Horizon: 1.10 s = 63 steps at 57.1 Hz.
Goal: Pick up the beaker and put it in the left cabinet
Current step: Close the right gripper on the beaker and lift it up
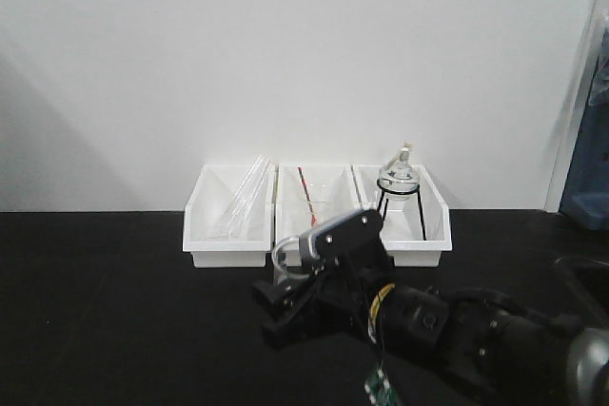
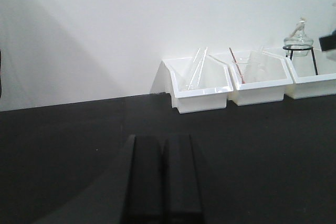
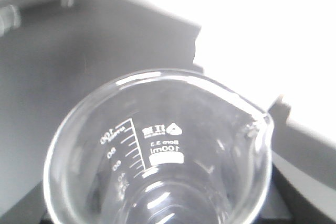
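Note:
The beaker (image 1: 284, 259) is a small clear glass vessel with a rolled rim, held above the black table just in front of the middle white bin. My right gripper (image 1: 290, 301) is shut on it low on its body. In the right wrist view the beaker (image 3: 157, 150) fills the frame, showing a spout, a white scale and "100ml", and it hides the fingers. My left gripper (image 2: 163, 142) hangs over bare black table, its two dark fingers pressed together and holding nothing. The left cabinet is out of view.
Three white bins stand side by side against the white wall. The left bin (image 1: 225, 256) holds glass tubes (image 1: 243, 199). The middle bin (image 1: 285, 221) holds a clear beaker with a red rod (image 1: 309, 199). The right bin (image 1: 419, 256) holds a flask on a black stand (image 1: 398, 178). A blue object (image 1: 585, 192) stands far right.

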### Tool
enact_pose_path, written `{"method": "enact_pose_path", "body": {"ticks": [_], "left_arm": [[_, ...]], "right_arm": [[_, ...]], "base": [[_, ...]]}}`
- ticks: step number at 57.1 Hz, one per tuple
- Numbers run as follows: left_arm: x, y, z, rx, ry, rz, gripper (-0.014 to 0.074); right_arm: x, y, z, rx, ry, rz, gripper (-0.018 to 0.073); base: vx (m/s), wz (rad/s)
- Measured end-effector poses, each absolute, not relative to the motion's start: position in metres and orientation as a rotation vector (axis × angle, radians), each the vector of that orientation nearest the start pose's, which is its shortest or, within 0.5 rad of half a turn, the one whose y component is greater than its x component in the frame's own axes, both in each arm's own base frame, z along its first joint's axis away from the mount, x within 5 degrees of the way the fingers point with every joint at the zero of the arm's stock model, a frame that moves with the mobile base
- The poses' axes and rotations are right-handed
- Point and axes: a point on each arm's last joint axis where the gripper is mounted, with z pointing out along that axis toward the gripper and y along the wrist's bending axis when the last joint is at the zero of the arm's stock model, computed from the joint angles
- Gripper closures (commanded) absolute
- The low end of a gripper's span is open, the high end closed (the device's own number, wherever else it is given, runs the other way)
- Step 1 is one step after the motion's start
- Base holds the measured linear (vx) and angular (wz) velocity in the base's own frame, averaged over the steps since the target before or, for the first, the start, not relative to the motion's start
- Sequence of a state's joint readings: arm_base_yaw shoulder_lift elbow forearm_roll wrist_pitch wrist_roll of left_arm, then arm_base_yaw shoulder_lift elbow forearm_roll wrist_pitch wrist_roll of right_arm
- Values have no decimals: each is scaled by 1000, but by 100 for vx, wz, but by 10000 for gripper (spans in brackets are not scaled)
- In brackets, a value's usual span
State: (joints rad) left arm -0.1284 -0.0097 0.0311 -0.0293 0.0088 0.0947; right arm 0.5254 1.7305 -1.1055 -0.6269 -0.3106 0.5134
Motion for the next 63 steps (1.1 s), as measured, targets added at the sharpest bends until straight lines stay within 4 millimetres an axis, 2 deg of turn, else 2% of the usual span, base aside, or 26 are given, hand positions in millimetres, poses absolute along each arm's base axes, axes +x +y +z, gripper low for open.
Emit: {"method": "enact_pose_path", "body": {"ticks": [5,10,20,30,63], "left_arm": [[56,-7,202,147,1507,-51,595],[56,-7,202,147,1507,-51,595],[56,-7,202,147,1507,-51,595],[56,-7,202,147,1507,-51,595],[56,-7,202,147,1507,-51,595]], "right_arm": [[338,215,292,-617,1753,441,401],[344,216,315,-570,1758,403,401],[350,214,343,-518,1748,358,428],[351,214,344,-510,1759,350,457],[351,213,343,-509,1762,347,458]], "base": [[0,0],[0,0],[0,0],[0,0],[0,0]]}}
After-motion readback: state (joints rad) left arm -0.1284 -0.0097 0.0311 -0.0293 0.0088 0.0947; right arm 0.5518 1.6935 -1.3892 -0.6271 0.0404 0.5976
